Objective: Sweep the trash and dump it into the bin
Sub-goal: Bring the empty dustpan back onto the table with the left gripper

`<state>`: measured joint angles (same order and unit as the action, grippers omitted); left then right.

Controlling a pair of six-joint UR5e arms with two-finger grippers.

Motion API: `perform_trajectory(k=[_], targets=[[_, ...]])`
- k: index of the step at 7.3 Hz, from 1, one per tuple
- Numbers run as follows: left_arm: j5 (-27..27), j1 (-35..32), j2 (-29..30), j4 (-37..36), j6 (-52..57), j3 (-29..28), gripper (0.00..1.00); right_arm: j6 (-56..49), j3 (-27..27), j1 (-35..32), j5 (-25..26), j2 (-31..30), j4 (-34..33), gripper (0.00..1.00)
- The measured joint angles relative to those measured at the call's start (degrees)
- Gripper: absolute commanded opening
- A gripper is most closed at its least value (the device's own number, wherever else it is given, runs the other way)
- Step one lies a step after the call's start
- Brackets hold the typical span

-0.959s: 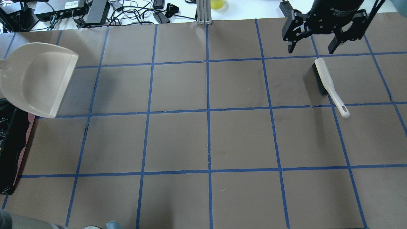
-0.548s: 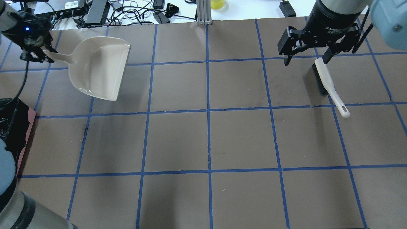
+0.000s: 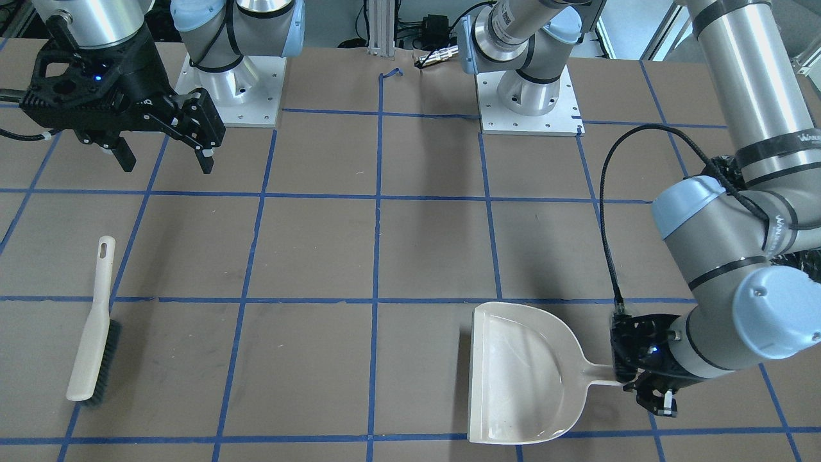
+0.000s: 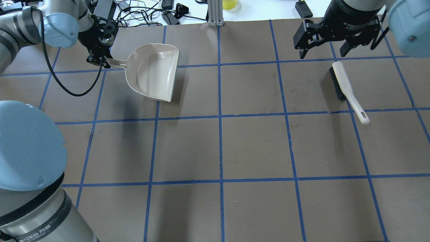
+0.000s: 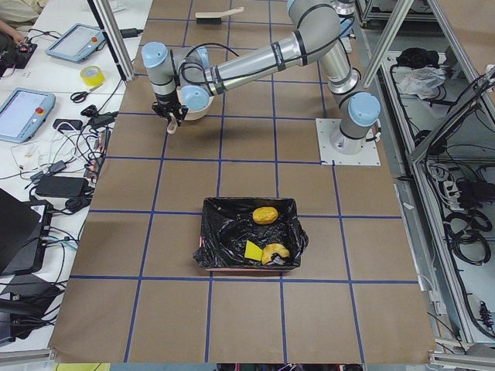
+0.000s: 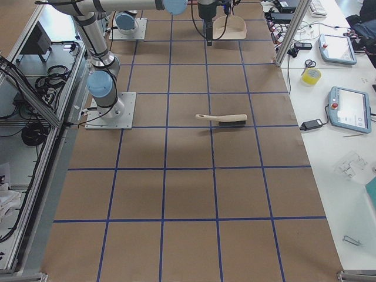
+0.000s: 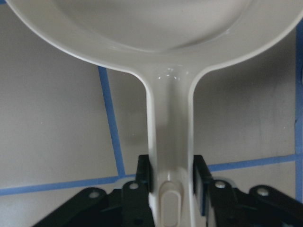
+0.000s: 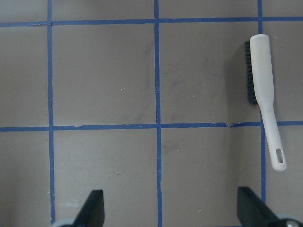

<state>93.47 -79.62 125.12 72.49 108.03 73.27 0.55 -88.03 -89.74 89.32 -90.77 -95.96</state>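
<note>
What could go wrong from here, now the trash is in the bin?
1. The left gripper pinches the dustpan only by its handle, so the pan may twist or slip in the grip when it is set down.
2. The right gripper hangs open close to the brush at its bristle end; a low move could knock it.

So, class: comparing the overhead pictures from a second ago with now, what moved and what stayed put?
The dustpan, held by its handle in the left gripper, travelled from the table's left edge toward the middle. The right gripper stayed open near the brush, which has not shifted.
</note>
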Motion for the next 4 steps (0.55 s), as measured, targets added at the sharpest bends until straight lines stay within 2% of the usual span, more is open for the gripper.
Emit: perform_trajectory(k=[2, 4], targets=[[2.43, -1.8, 1.35, 0.73, -1.97, 0.14, 0.0, 1.7, 0.24, 0.0, -1.81, -0.01, 0.29, 1.0], [2.51, -2.08, 1.46, 1.79, -3.64, 0.26, 0.0, 2.2, 0.31, 0.0, -1.54, -0.04, 0.61, 1.0]])
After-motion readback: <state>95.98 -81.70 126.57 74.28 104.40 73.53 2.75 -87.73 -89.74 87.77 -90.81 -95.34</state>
